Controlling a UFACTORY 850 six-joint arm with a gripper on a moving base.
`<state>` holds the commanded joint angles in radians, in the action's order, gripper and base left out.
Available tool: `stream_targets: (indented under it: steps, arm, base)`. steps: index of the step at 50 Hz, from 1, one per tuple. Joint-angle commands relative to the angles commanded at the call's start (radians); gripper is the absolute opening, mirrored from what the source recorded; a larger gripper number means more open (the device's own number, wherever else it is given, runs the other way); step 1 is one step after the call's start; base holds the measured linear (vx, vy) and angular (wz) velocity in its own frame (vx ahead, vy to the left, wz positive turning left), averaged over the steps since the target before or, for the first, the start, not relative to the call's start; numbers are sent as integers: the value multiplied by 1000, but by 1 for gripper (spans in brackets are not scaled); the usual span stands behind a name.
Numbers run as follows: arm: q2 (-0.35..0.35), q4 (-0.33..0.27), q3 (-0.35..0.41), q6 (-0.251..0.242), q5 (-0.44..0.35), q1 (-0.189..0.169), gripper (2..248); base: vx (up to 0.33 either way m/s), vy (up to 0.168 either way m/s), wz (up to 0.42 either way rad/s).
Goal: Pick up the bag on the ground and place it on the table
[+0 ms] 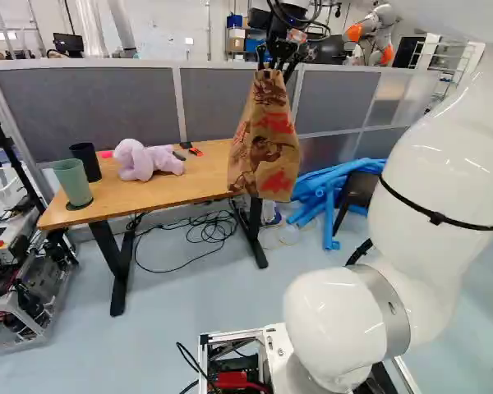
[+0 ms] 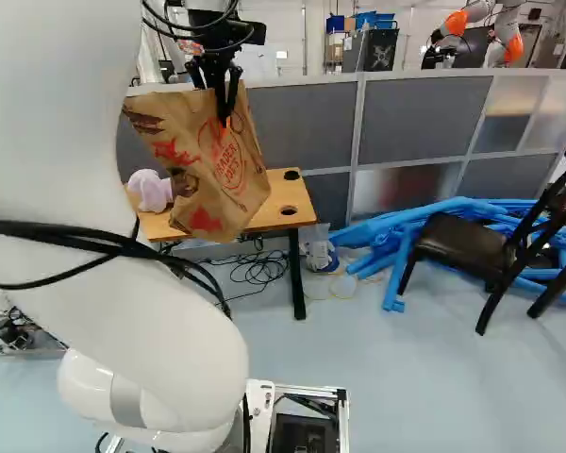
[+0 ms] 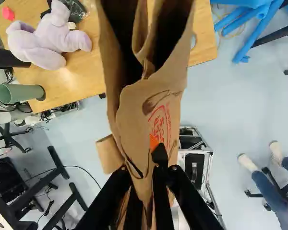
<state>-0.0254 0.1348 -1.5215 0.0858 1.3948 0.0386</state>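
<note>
End effector point(image 1: 274, 67) pinching the top of the bag point(image 1: 264, 156), which hangs beside the bench point(image 1: 181, 189) edge. Best: bring it fully inboard, clear of the plush toy point(image 1: 146, 160), lower gently, release once supported.

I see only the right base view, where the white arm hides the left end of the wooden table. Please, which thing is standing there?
Observer: A pale green cup, near the table's corner.
Operator: Thank you. Is there some other cup beside it?
Observer: Yes, a black one, just behind it in the left base view.
Operator: And the brown paper bag, is it really between both fingers?
Observer: Yes, the wrist view shows the bag's paper pinched between the black fingers.
</note>
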Motion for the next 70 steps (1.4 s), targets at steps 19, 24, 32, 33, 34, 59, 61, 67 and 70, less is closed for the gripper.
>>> stream_targets:
  steps: [19,24,32,33,34,59,61,67,70]
  arm:
    - [0,0,0,0,0,0,21]
    - [0,0,0,0,0,0,21]
    - [0,0,0,0,0,0,21]
    - [0,0,0,0,0,0,21]
    - [0,0,0,0,0,0,21]
    - [0,0,0,0,0,0,21]
    - [0,0,0,0,0,0,21]
    - [0,0,0,0,0,0,21]
    - [0,0,0,0,0,0,21]
  base:
    - [112,-52,-3]
    - [120,-51,-1]
    - [117,-56,-1]
    - [112,-51,4]
    - [109,-52,3]
    - [114,-49,-14]
    - [130,-10,-9]
    - [137,24,102]
    - [138,31,153]
